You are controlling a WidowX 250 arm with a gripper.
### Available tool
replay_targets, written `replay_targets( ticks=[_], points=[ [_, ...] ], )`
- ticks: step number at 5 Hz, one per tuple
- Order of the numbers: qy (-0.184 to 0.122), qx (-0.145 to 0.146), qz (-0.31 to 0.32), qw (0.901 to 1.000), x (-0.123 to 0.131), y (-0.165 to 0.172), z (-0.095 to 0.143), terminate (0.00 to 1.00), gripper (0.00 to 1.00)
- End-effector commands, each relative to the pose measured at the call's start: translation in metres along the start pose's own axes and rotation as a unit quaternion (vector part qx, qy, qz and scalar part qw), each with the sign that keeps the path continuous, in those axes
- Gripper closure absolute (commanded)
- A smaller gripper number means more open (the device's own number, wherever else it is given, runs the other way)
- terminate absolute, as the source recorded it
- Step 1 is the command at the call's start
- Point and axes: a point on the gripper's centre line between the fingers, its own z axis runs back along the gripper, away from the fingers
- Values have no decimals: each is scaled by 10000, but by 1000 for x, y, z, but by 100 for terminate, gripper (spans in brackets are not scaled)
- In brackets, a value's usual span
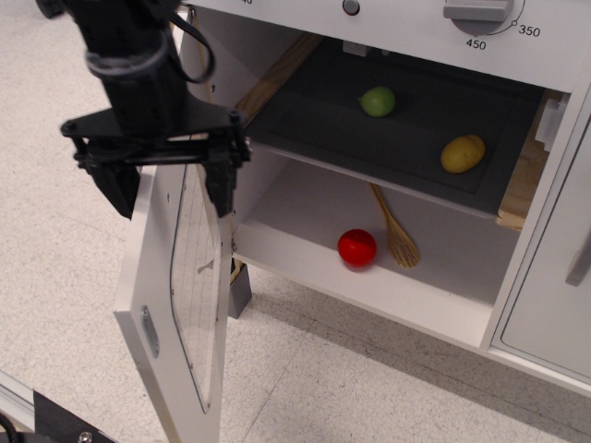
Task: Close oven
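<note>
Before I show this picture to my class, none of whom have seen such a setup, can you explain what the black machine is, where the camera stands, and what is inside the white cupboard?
The black machine is a robot arm ending in a gripper, a two-fingered claw. Its fingers are spread apart, one on each side of the top edge of the oven door, and it holds nothing.

There is one picture, taken from above and in front, looking down at a white toy oven on a speckled floor.

The door, with its clear lined window, hangs wide open. Inside, a dark tray shelf carries a green fruit and a yellow one. Below it lie a red ball-like fruit and a wooden spoon. A temperature dial sits above.
</note>
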Motion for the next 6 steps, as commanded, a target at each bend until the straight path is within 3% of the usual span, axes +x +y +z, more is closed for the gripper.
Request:
replay_targets(
  ticks=[1, 4, 6],
  points=[
    [-156, -123, 183, 9996, 4, -41, -6, 0, 0],
    [-527, -467, 564, 9959, 21, -123, -7, 0, 0],
    [-753, -745, 591, 9926, 32, -159, 8, 0, 0]
  ],
)
